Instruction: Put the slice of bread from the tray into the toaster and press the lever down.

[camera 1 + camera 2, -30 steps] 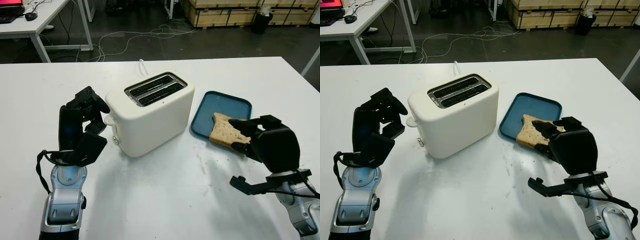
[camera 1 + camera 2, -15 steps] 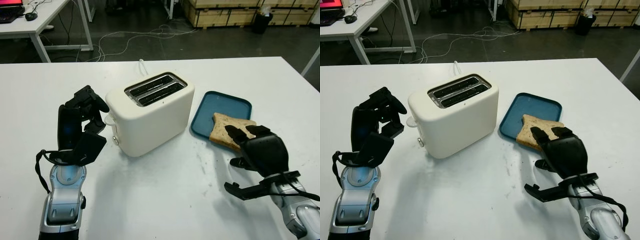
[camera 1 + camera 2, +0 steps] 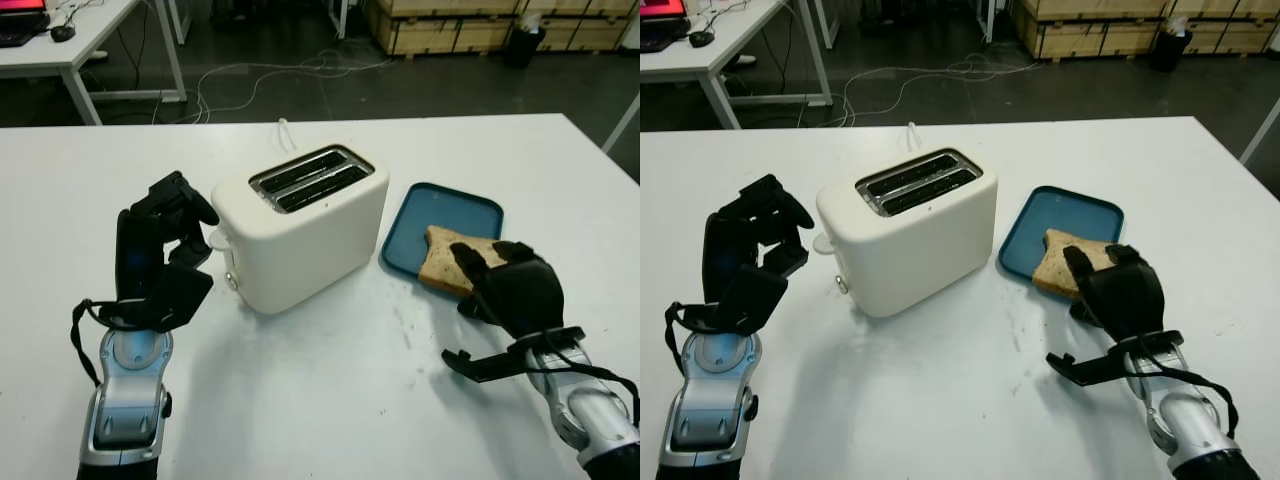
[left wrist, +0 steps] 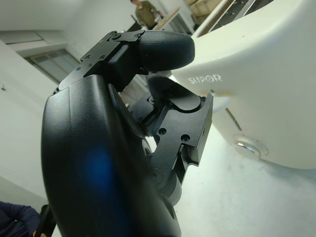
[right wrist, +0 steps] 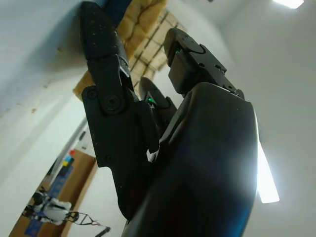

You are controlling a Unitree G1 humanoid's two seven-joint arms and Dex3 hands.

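Observation:
A cream two-slot toaster [image 3: 300, 225] stands mid-table, its lever [image 3: 216, 238] up at the left end. To its right a blue tray [image 3: 440, 205] holds a slice of bread [image 3: 440, 255] that overhangs the near rim. My right hand [image 3: 485, 262] is low over the table, open, with fingertips reaching onto the slice's near edge; the bread [image 5: 133, 24] shows between its thumb and fingers in the right wrist view. Curled and holding nothing, my left hand [image 3: 165, 235] is raised just left of the toaster [image 4: 266, 98], near the lever.
The toaster's white cord [image 3: 284, 130] runs off the far edge. White table [image 3: 330, 400] stretches in front of the toaster. Beyond it are a dark floor with cables, another desk [image 3: 70, 40] and wooden crates [image 3: 450, 25].
My right hand has dropped from above the tray to table height, its fingers now stretched onto the bread's near edge. The bread, toaster and left hand have hardly moved.

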